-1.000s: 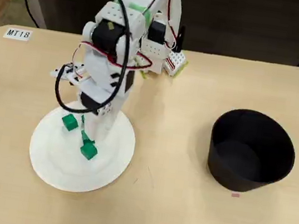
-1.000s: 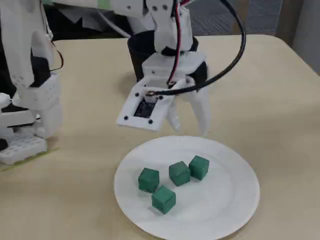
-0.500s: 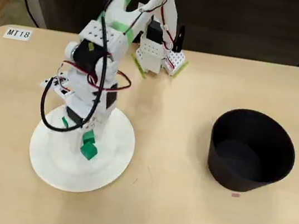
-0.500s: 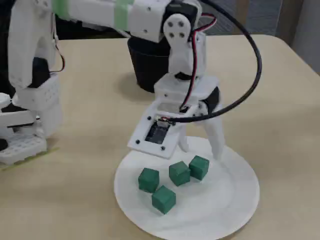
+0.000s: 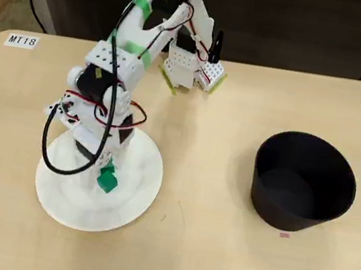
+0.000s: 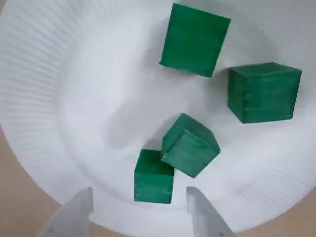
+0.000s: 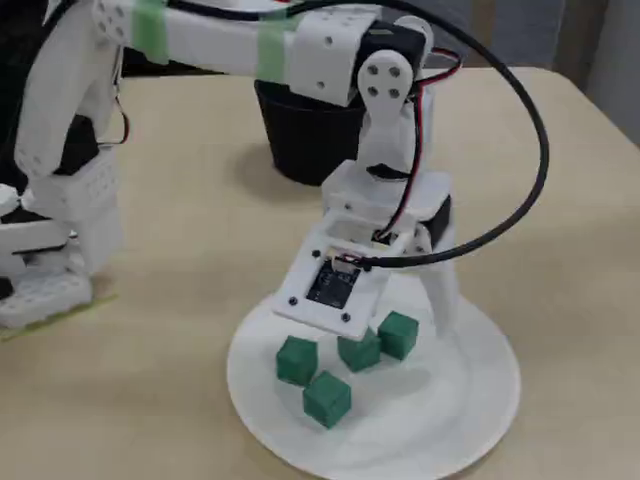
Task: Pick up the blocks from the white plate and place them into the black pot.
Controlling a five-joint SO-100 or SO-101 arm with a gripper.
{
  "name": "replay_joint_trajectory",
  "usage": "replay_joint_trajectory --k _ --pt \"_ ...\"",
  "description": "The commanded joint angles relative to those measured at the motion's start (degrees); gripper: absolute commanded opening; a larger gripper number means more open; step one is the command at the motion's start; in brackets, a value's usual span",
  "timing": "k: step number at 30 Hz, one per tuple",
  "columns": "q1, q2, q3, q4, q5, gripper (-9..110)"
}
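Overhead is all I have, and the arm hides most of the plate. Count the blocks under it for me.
Observer: Four blocks lie on the white plate; the wrist view shows them all.
Operator: Report the gripper state.
Observer: The gripper is open and holds nothing.
Operator: Tell me which block it lines up with.
Observer: In the wrist view, the nearest block lies in line with the gap between the fingertips. It seems to touch a neighbour that is turned at an angle.
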Motion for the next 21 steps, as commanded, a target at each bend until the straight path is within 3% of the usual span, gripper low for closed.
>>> replay_joint_trajectory --k 1,21 --pt "-0.97 0.0 -3.69 0.44 -0.79 28" --pt "-1.41 -8.35 -11.51 2.2 -0.62 26"
